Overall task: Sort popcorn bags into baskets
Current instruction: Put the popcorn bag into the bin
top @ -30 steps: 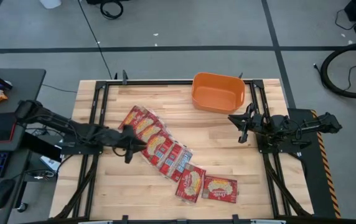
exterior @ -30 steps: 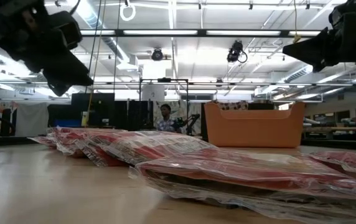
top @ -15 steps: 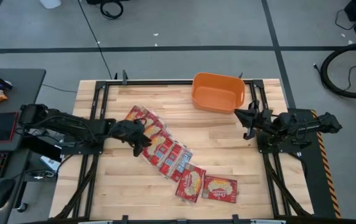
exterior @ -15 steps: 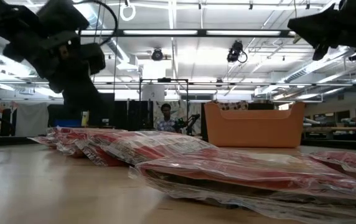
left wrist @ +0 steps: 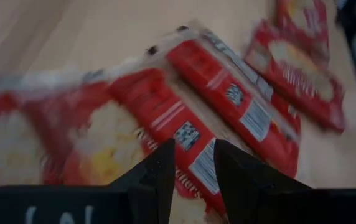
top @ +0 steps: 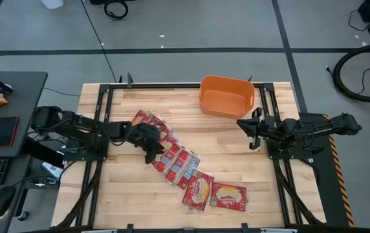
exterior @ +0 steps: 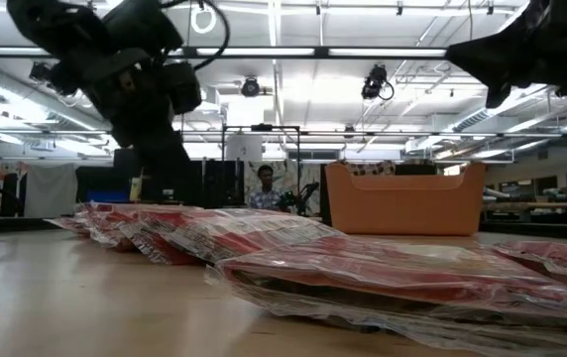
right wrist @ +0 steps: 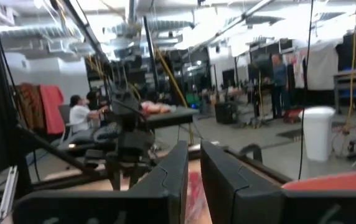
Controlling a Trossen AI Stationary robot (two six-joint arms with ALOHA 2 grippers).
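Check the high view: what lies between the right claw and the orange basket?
Only bare wooden table. In the high view, the right claw hangs just off the orange basket's near right corner. No popcorn bags lie in that stretch.

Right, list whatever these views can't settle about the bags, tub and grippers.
- Popcorn bags: exact count; they overlap in the high view.
- Orange tub: nothing unsettled, seen empty in the high view.
- Left gripper: height above the bags, unclear from overhead.
- Right gripper: too small.

Robotics lab: ceiling strip lights, seated person.
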